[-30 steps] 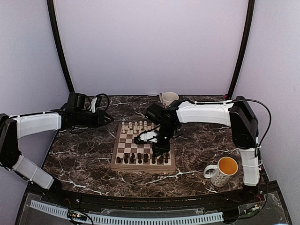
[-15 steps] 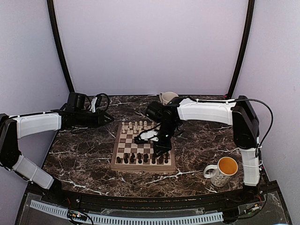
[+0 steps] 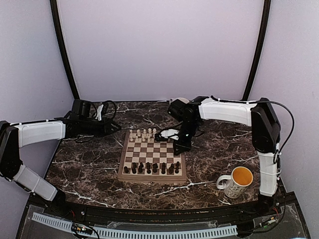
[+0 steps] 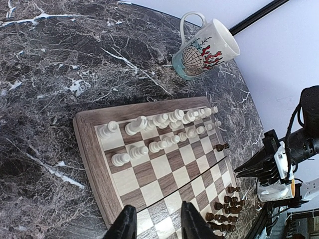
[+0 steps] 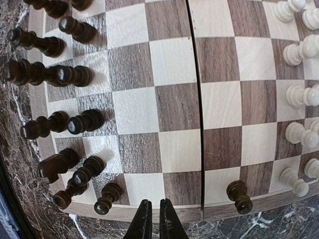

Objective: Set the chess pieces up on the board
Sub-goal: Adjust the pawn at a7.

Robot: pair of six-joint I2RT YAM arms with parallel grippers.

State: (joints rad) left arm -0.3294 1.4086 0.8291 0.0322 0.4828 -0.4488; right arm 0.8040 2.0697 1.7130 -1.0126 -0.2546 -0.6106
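Top view: right gripper over the right edge of the square checkered wooden board; left gripper beyond its far-left corner.
Left wrist: black fingers apart, empty; cream turned chess pieces ahead.
Right wrist: slim fingers together, empty; dark glossy turned pieces ahead-left, lone dark pawn just right.

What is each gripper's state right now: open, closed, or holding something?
Left gripper: open, holding nothing.
Right gripper: closed, holding nothing.

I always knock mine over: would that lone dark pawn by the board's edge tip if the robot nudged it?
Probably: the dark pawn stands narrow on a small round base, so a high nudge may topple it. Its round body might then roll off the board, whose edge is close.
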